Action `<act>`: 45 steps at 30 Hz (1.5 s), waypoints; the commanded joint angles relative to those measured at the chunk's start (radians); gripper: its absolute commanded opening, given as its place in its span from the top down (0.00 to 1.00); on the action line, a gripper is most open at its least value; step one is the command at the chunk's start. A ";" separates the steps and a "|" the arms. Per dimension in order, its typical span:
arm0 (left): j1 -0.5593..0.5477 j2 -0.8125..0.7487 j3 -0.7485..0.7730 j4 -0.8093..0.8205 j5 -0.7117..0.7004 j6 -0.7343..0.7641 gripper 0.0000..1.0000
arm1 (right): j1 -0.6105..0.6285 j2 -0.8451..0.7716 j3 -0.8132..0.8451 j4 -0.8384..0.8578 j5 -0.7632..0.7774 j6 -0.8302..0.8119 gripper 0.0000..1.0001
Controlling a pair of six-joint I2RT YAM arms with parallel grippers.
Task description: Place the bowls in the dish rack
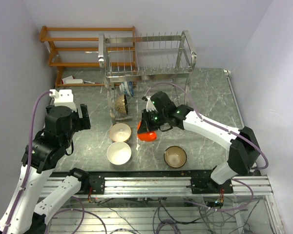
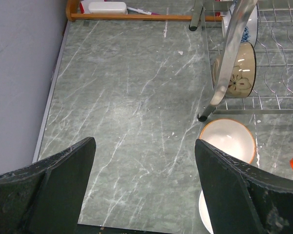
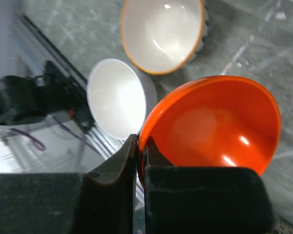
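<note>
My right gripper (image 1: 145, 127) (image 3: 141, 144) is shut on the rim of the red-orange bowl (image 1: 147, 134) (image 3: 212, 127) and holds it tilted above the table in front of the silver dish rack (image 1: 146, 68). A tan bowl (image 1: 121, 104) (image 2: 237, 70) and a blue-and-white bowl (image 1: 127, 88) (image 2: 248, 24) stand on edge in the rack's lower tier. The cream-tan bowl (image 1: 120, 131) (image 2: 229, 140) (image 3: 161, 31), the white bowl (image 1: 119, 153) (image 3: 115, 97) and the olive-brown bowl (image 1: 175, 156) sit on the table. My left gripper (image 1: 83, 117) (image 2: 144, 146) is open and empty at the left.
An orange wooden shelf (image 1: 71, 48) stands at the back left beside the rack, with small items on its bottom board (image 2: 107, 7). The rack's leg (image 2: 219, 92) stands close to the cream-tan bowl. Walls close in left, back and right.
</note>
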 commanded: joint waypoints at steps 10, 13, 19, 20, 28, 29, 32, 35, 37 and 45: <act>0.007 0.056 0.114 0.005 -0.060 -0.011 0.07 | -0.173 0.161 -0.044 0.583 -0.614 0.263 1.00; 0.007 0.078 0.138 0.006 -0.069 -0.006 0.07 | -0.217 0.187 -0.088 0.765 -0.663 0.399 1.00; 0.007 0.122 0.169 0.033 -0.072 -0.003 0.07 | -0.284 0.242 -0.062 0.915 -0.712 0.495 1.00; 0.007 0.127 0.169 0.039 -0.072 -0.004 0.07 | -0.297 0.253 -0.060 0.938 -0.717 0.513 1.00; 0.007 0.175 0.175 0.078 -0.062 -0.004 0.07 | -0.394 0.392 0.005 1.183 -0.736 0.685 1.00; 0.007 0.182 0.177 0.081 -0.061 -0.001 0.07 | -0.398 0.412 0.026 1.199 -0.732 0.694 1.00; 0.007 0.195 0.179 0.087 -0.062 0.001 0.07 | -0.411 0.485 0.080 1.279 -0.715 0.749 1.00; 0.007 0.201 0.173 0.097 -0.059 0.001 0.07 | -0.433 0.554 0.133 1.344 -0.687 0.793 1.00; 0.007 0.206 0.168 0.101 -0.058 0.003 0.07 | -0.444 0.600 0.169 1.413 -0.680 0.847 1.00; 0.007 0.224 0.152 0.129 -0.053 0.004 0.07 | -0.484 0.725 0.370 1.374 -0.662 0.837 1.00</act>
